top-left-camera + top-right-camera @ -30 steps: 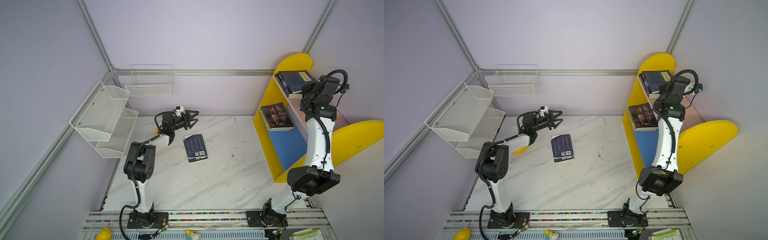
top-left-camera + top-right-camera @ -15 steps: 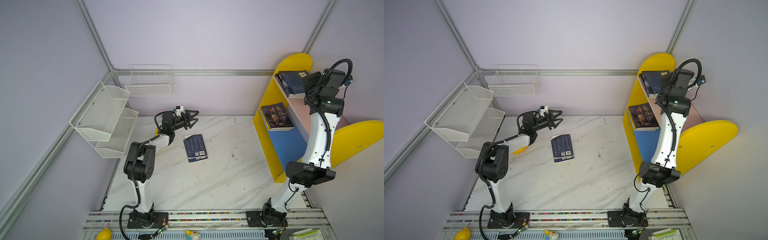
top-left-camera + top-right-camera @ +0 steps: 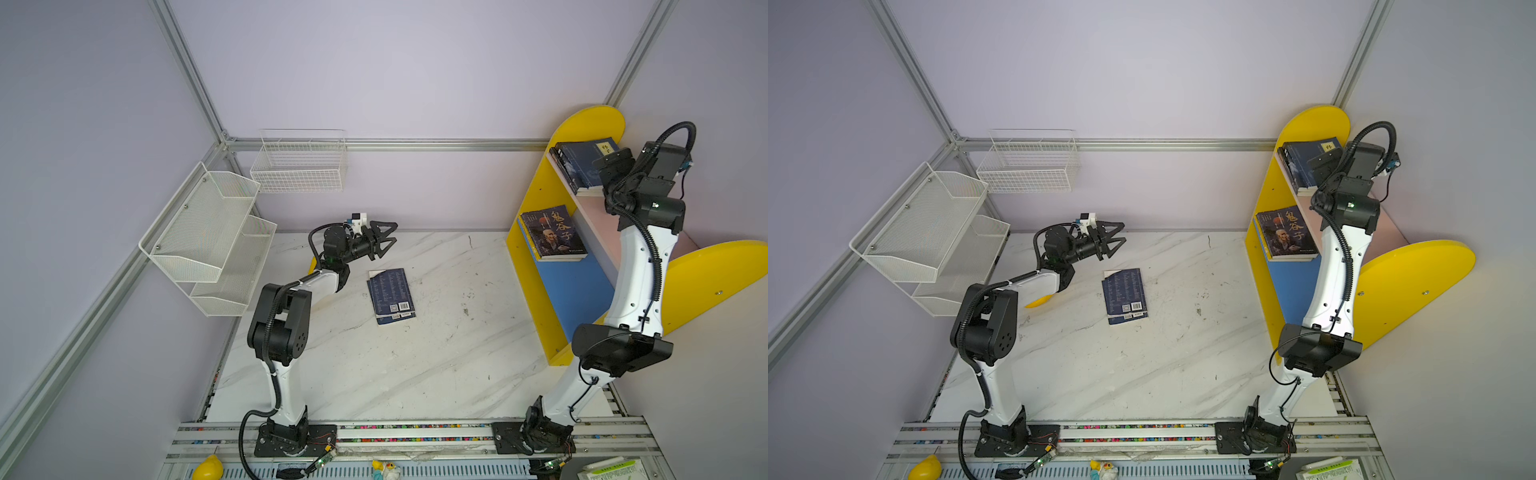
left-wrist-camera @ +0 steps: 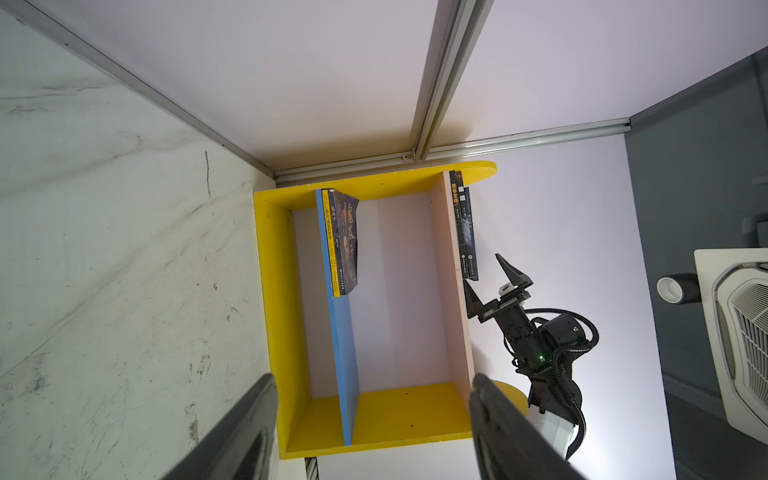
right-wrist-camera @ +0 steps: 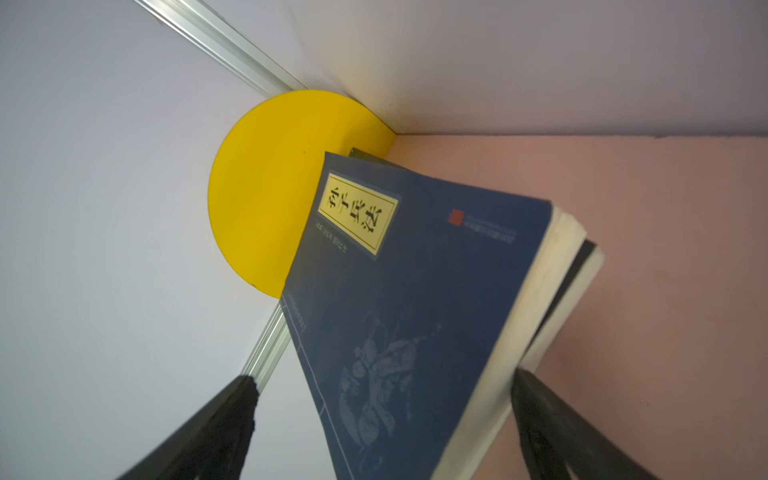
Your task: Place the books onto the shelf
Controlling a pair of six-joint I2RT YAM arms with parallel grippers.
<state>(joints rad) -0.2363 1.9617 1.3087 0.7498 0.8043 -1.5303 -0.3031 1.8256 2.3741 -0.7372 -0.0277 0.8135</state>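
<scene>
The right gripper [image 4: 482, 269] is hanging at the pink upper board [image 5: 644, 208] of the shelf [image 3: 521, 291]. Its jaws are standing wide open around the labelled navy book [image 5: 415, 291] and are not squeezing it. That book is lying on a dark book [image 5: 586, 266] at the far end of the board, by the far yellow panel, and the two are not lining up neatly. One black finger [image 5: 544, 415] is sitting very near the page edges. If the arm is pulling away crooked, that finger could be hooking the pages and dragging the top book toward the front edge of the board, where it could be sliding off. The arm is leaning close over the shelf too, so a bump could be shaking the black book with orange letters [image 3: 550, 232] on the blue lower board [image 3: 575, 295].

Two more navy books are lying stacked flat, back cover up, near the middle of the table [image 3: 374, 382], not yet on the shelf. The left gripper [image 3: 395, 232] is hovering just past them, toward the far edge of the table, with its jaws partly open and holding nothing. The flat books are giving the fingers little to grab, so I think they could be pushing them along the smooth top, or pinching only the cover so the pages are flopping open
</scene>
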